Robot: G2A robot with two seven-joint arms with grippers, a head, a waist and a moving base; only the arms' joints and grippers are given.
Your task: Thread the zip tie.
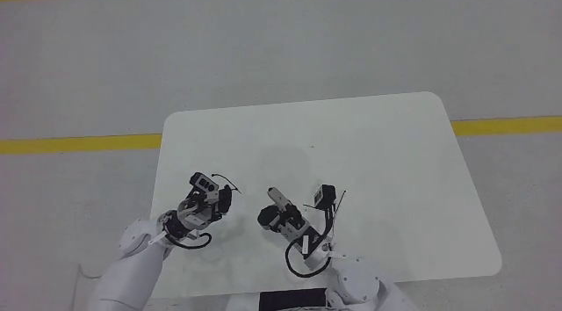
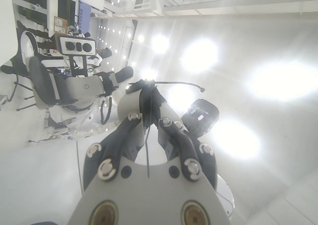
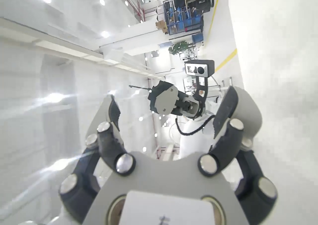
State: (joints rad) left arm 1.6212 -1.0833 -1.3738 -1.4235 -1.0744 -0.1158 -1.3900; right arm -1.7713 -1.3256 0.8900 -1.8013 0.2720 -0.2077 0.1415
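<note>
Two end effectors are over the near part of the white table (image 1: pixel 395 153), side by side with a gap between them. The left end effector (image 1: pixel 223 198) is at the near left. In its wrist view, the left end effector (image 2: pixel 146 86) is pressed together and pinches a thin black zip tie (image 2: pixel 174 83) at the fingertips. One part of the tie goes out past the tips and bends to the side, ending in a small head. The other part runs straight back between the fingers toward the wrist. In the top view the zip tie (image 1: pixel 226 179) shows as a thin black curve just beyond the left end effector. The right end effector (image 1: pixel 274 195) is spread wide and holds nothing. It faces the left one, and between its fingers (image 3: pixel 113 109) the zip tie (image 3: pixel 138 87) is seen farther off.
</note>
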